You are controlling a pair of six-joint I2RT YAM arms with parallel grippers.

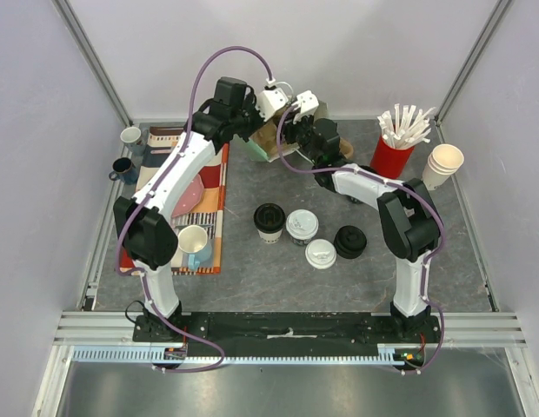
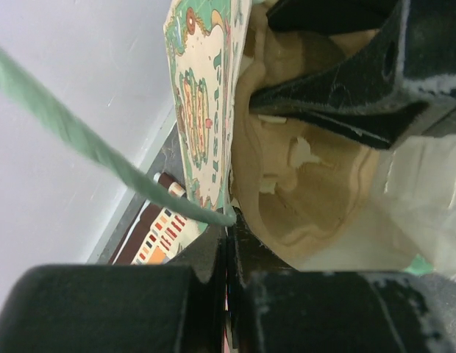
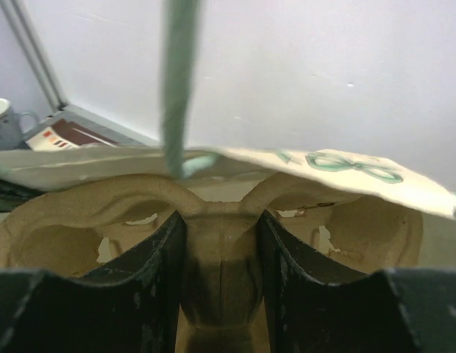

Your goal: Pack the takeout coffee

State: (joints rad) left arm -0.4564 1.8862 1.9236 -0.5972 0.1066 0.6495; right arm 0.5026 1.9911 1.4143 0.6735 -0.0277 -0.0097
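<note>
Two takeout coffee cups with sip lids (image 1: 302,225) (image 1: 321,253), one black and one white, stand mid-table, away from both grippers. At the back centre lies a paper bag (image 1: 268,149) printed in green (image 2: 202,95), with a tan pulp cup carrier (image 2: 309,184) partly inside its mouth. My left gripper (image 2: 230,228) is shut on the bag's edge near its green handle (image 2: 103,154). My right gripper (image 3: 221,228) is shut on the carrier's central ridge (image 3: 221,272), under the bag's upper edge (image 3: 323,173). The carrier's pockets hold nothing.
A loose white lid and a loose black lid (image 1: 349,241) sit beside the coffees. A red cup of straws (image 1: 393,156) and stacked paper cups (image 1: 442,165) stand back right. Mugs (image 1: 130,136) (image 1: 122,169) (image 1: 193,243) and a patterned cloth (image 1: 209,200) are on the left.
</note>
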